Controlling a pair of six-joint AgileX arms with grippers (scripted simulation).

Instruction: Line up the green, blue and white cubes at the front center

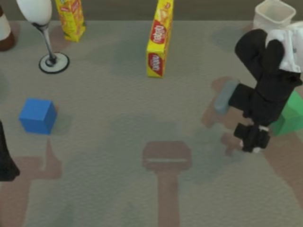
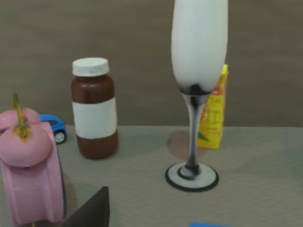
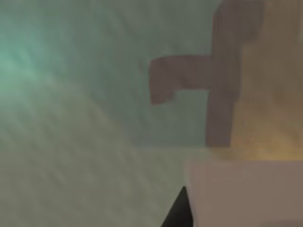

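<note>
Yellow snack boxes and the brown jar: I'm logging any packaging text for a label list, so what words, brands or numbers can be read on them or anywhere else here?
Nearer yellow box: two red oval logos with white lettering, too blurred to read.
Far yellow box: printing too blurred to read.
Brown jar: white label, blank.
Tabletop: reddish-brown marks only, no writing.
Nothing legible anywhere.
</note>
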